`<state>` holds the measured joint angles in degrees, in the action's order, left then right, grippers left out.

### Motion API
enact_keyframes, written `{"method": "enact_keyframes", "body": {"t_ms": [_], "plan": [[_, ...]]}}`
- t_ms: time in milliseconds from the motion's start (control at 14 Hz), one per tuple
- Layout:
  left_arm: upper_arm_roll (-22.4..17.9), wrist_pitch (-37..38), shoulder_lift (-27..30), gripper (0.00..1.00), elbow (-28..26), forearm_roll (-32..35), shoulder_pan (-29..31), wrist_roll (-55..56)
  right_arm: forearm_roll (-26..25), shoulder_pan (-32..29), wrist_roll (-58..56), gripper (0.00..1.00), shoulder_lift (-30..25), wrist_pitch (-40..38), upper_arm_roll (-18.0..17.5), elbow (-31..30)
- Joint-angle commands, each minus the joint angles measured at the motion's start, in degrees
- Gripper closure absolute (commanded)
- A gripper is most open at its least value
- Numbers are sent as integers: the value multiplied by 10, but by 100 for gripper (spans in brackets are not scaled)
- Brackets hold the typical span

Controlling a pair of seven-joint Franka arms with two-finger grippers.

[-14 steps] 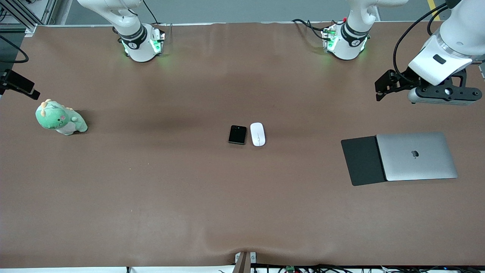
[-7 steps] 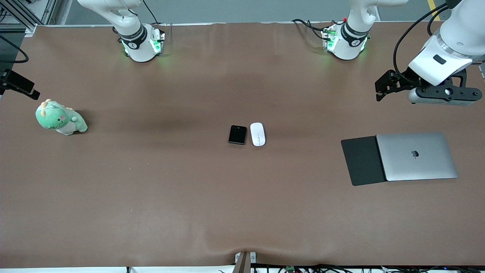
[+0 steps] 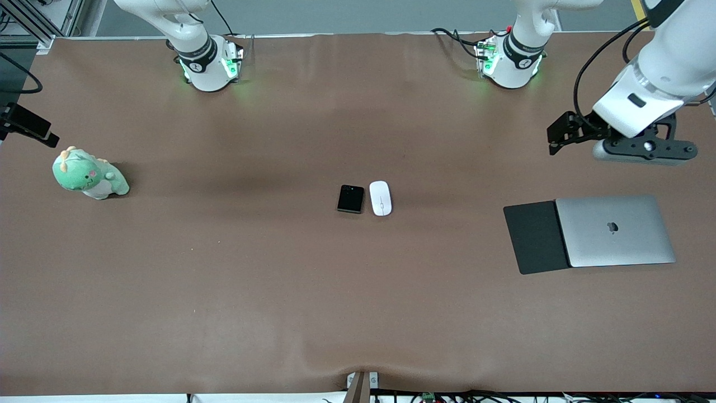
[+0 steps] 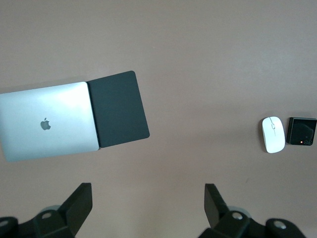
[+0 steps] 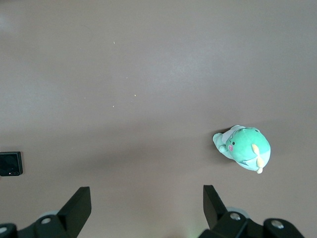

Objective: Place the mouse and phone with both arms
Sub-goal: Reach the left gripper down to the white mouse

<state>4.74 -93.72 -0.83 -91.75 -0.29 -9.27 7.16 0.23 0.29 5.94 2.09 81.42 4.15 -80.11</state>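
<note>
The white oval mouse [image 3: 380, 197] and the small black phone [image 3: 351, 198] lie side by side at the table's middle, the mouse toward the left arm's end. Both show in the left wrist view, mouse [image 4: 273, 134] and phone [image 4: 301, 131]. My left gripper [image 3: 644, 150] hangs open and empty over bare table near the closed laptop; its fingers [image 4: 79, 203] stand wide apart. My right gripper [image 5: 147, 201] is open and empty over bare table near the plush toy; the phone [image 5: 10, 164] shows at that view's edge. Only a black part of the right hand [image 3: 28, 127] shows in the front view.
A closed silver laptop [image 3: 615, 230] lies at the left arm's end, partly on a flat black mouse pad [image 3: 534, 238]. A green plush dinosaur [image 3: 86, 174] stands at the right arm's end. The brown mat's front edge has a clamp [image 3: 361, 385].
My left gripper has shifted a little toward the table's middle and away from the bases. The mouse, the phone and the right arm have not moved.
</note>
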Motion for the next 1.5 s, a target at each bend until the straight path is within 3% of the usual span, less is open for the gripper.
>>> {"method": "enact_keyframes", "body": {"t_ms": [0, 286, 1143, 1429], "plan": [[10, -4, -35, 0, 24, -8, -8, 14, 5, -5, -4, 0, 1, 5, -1, 0], [39, -62, -81, 0, 26, -7, -33, 85, 5, -13, -6, 0, 4, 47, 2, -26], [39, -202, -228, 0, 25, 7, -163, 300, 6, -7, -6, 0, 1, 40, -2, -27], [39, -246, -278, 0, 25, 4, -188, 306, 6, -7, -6, 0, 1, 40, -2, -27]]}}
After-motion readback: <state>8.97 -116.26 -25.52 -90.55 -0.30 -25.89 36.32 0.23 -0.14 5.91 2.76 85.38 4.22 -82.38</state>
